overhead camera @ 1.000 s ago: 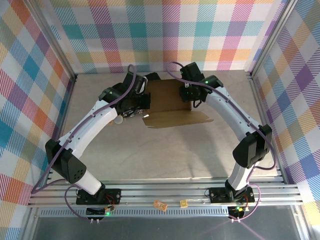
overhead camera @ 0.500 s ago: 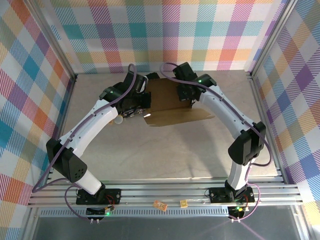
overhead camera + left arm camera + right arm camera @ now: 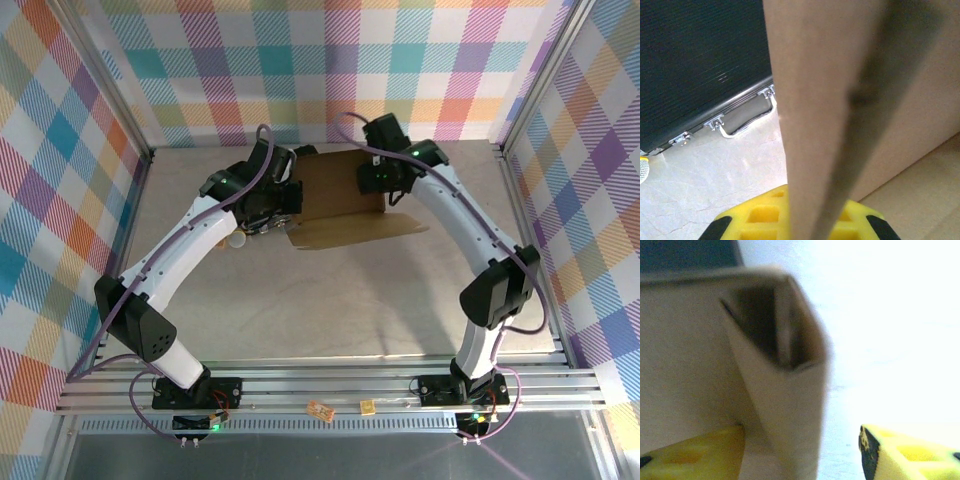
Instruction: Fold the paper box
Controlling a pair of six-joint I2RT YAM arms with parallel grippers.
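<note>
The paper box (image 3: 340,205) is an open brown cardboard box at the back middle of the table, with side flaps raised. My left gripper (image 3: 277,205) is at its left edge, shut on an upright cardboard wall (image 3: 820,100) that rises between the yellow fingers (image 3: 755,215). My right gripper (image 3: 385,182) is at the box's right back corner. In the right wrist view its jaws stand open (image 3: 800,455): a folded cardboard side wall (image 3: 785,405) lies against the left finger (image 3: 700,450), and the right finger (image 3: 900,450) is well apart from it.
A black hard case (image 3: 700,65) with metal latches and a handle lies just behind the box, its edge also in the top view (image 3: 305,152). A small white object (image 3: 235,241) sits under the left arm. Plaid walls close in the table on three sides.
The right gripper has shifted a little left and then back right. Its jaws have opened and let go of the side wall. The left gripper has kept its grip and place.
</note>
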